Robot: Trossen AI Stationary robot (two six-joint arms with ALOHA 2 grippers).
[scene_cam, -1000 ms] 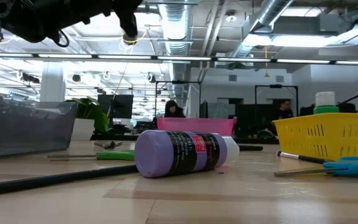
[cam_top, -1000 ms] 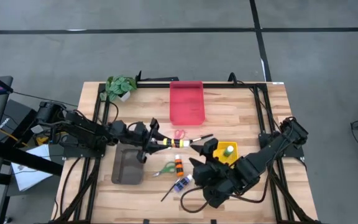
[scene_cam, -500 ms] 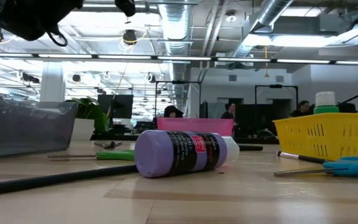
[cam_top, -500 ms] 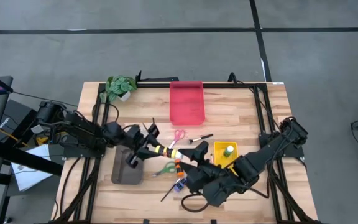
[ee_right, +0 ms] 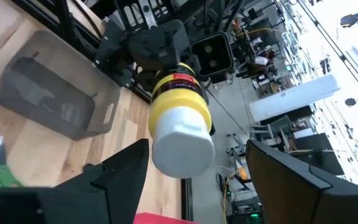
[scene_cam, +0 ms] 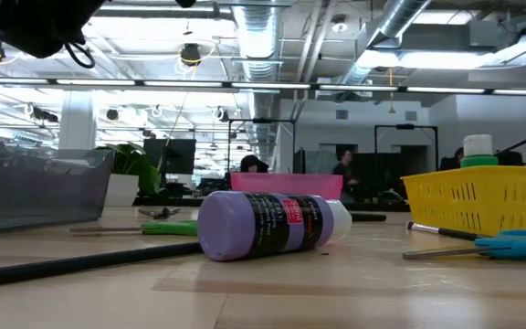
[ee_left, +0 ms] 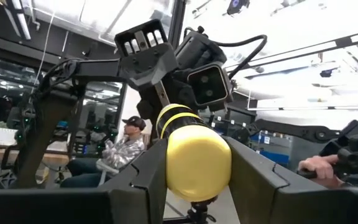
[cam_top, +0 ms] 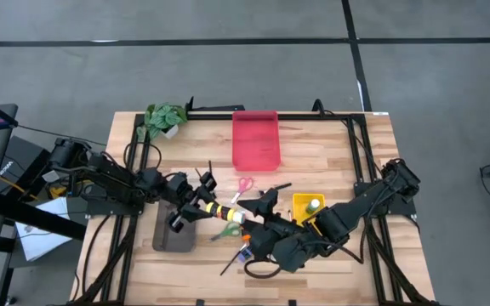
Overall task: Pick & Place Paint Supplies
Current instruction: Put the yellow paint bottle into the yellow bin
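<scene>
Yellow bottle (cam_top: 220,212) hangs above the table's middle, its base clamped in the left gripper (cam_top: 202,206), white cap poking between the wide-apart fingers of the right gripper (cam_top: 247,218). If the left lets go before the right closes, the bottle could drop onto the scissors (cam_top: 226,229) below. Farther off, the grey tray (cam_top: 173,229) and red tray (cam_top: 256,140) wait.
</scene>
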